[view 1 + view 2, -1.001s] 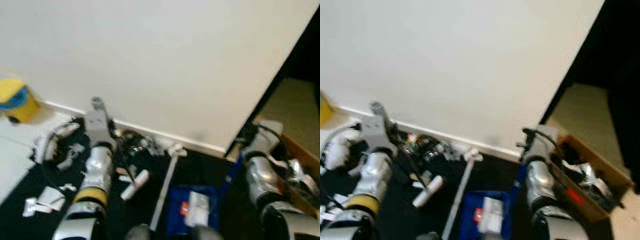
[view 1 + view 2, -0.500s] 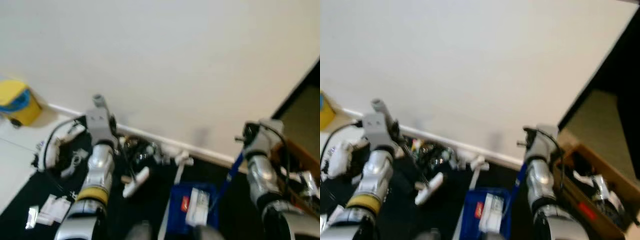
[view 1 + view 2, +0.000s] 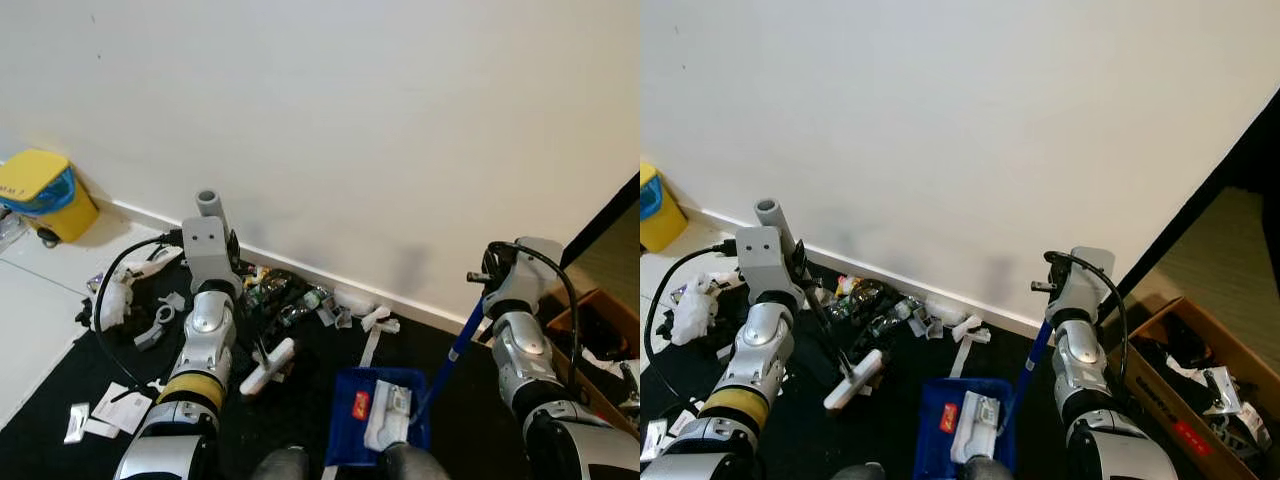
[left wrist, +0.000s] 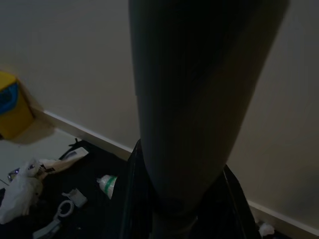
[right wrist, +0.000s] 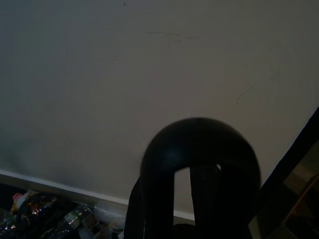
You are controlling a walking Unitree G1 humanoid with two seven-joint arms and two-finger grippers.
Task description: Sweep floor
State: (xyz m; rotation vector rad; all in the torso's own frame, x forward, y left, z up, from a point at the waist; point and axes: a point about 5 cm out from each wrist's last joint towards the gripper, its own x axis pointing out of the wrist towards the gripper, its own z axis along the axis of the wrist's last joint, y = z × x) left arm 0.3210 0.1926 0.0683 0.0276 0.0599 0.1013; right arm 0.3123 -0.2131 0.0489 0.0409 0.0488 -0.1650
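My left gripper is shut on the broom handle, which stands as a thick dark shaft between its fingers in the left wrist view. A thin stick runs down from it to the white brush head on the black mat. Close to the wall, my right gripper is shut on the blue dustpan handle; the handle's rounded black end sits between its fingers. The blue dustpan lies on the mat near my feet with white rubbish in it. A pile of litter lies along the skirting.
White wall straight ahead with a white skirting board. A yellow bin stands at the far left on pale floor. Paper scraps and a white bag lie on the black mat. An open cardboard box sits at the right.
The whole picture has shifted and sharpened as the camera moved. Both grippers keep their hold on broom and dustpan; the dustpan still lies by my feet.
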